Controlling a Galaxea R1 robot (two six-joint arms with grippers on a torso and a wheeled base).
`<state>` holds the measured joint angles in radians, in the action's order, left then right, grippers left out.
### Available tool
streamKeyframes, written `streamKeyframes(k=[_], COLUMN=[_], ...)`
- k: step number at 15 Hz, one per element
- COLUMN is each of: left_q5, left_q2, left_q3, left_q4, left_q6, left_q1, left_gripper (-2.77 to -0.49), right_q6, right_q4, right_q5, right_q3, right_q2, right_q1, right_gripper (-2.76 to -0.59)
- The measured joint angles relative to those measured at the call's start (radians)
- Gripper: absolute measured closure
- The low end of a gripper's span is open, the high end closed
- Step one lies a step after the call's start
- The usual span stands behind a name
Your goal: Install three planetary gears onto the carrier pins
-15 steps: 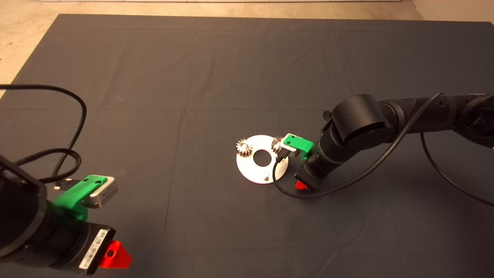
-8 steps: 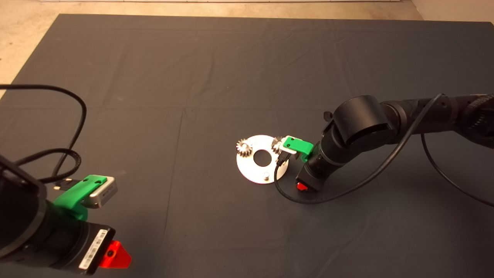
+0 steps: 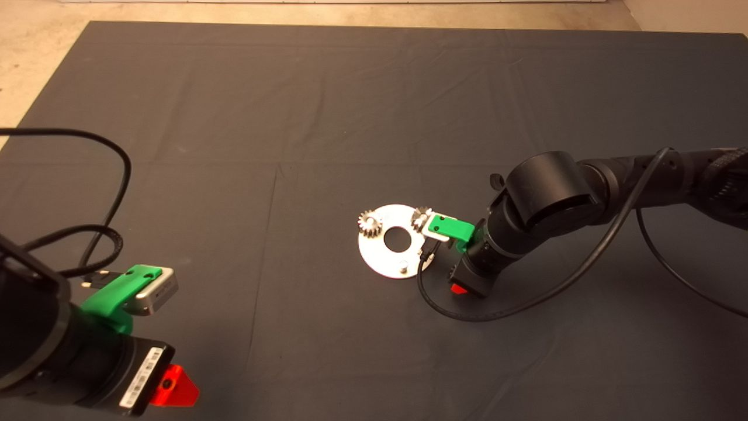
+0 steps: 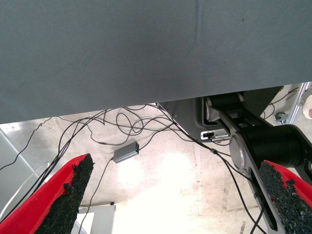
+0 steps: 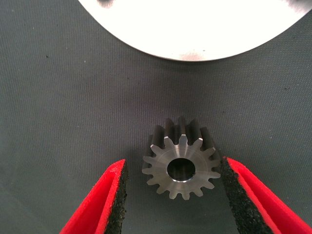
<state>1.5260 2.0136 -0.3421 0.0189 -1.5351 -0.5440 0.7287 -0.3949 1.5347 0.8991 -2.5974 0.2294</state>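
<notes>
A: Although two planetary gears already sit on the carrier disc (image 3: pixel 390 252), how much is left?

B: One gear. In the head view a seated gear (image 3: pixel 369 224) stands at about ten o'clock on the disc and a second seated gear (image 3: pixel 419 217) at about two o'clock, partly behind the green camera mount. The pin at six o'clock (image 3: pixel 403 267) is bare.

A: Where is the third?

B: The loose gear (image 5: pixel 181 164) lies flat on the dark mat, just off the disc's rim (image 5: pixel 195 34), as the right wrist view shows. It is hidden under the arm in the head view.

A: And the right end effector (image 5: pixel 173 190)?

B: Spread, with one pad on each side of that gear. The far pad (image 5: pixel 225 178) looks to be touching the teeth or very nearly; the other pad (image 5: pixel 118 195) stands clear. So the grasp reads as not yet closed.

A: The left?

B: The left end effector (image 4: pixel 175 200) is parked at the surface's lower left edge, spread wide and holding nothing; its camera sees cables on the floor.
</notes>
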Motion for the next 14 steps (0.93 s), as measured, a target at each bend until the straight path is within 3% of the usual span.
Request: streamKeyframes(k=[11,14], left_q5=[0.0,0.0], left_q2=[0.0,0.0], left_q3=[0.0,0.0], left_q4=[0.0,0.0], left_q6=[0.0,0.0], left_q1=[0.0,0.0], left_gripper=[-2.47,-2.47], right_q6=[-0.06,-0.071], right_q4=[-0.001,-0.001], right_q5=[-0.004,-0.001], right_q3=[-0.003,-0.003], right_q2=[0.027,0.03], right_q1=[-0.014,-0.016], right_gripper=[-1.36,-1.25])
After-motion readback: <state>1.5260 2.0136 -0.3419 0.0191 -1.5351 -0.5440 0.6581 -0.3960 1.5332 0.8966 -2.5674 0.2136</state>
